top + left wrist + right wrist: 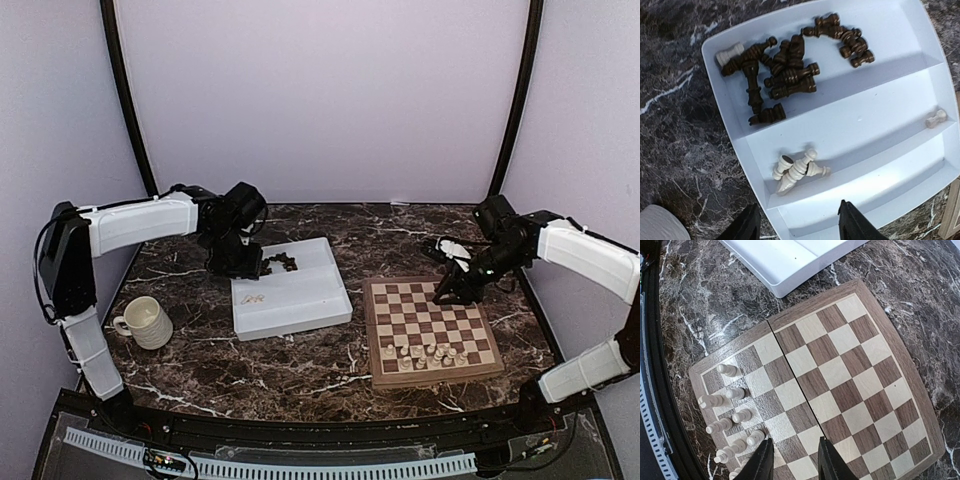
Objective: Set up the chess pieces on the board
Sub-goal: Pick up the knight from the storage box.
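A dark marble bench (pixel 330 370) with white veins fills the lower half of the top view, closed in by pale lilac walls (pixel 320 100) and two black poles (pixel 127 100). A cream mug (pixel 146 322) stands at lower left. A white divided tray (pixel 305 305) sits at centre, its dividers running roughly left to right. The board (pixel 430 318) lies right of centre, its edges nearly square to the bench edge. In the right wrist view its fold seam runs from upper left to lower right. Along the board's bottom edge in the top view, cream chess pieces (pixel 425 353) stand upright in two rows. In the left wrist view, dark pieces (pixel 790 75) lie toppled in the tray's upper compartment, their long axes pointing every way. Four cream ones (pixel 797 170) lie in the middle compartment, pointing lower left to upper right. The left pincer (pixel 797 225) hangs over the tray with fingers apart, holding nothing. The right pincer (pixel 794 460) hovers over the board, fingers narrowly parted and empty.
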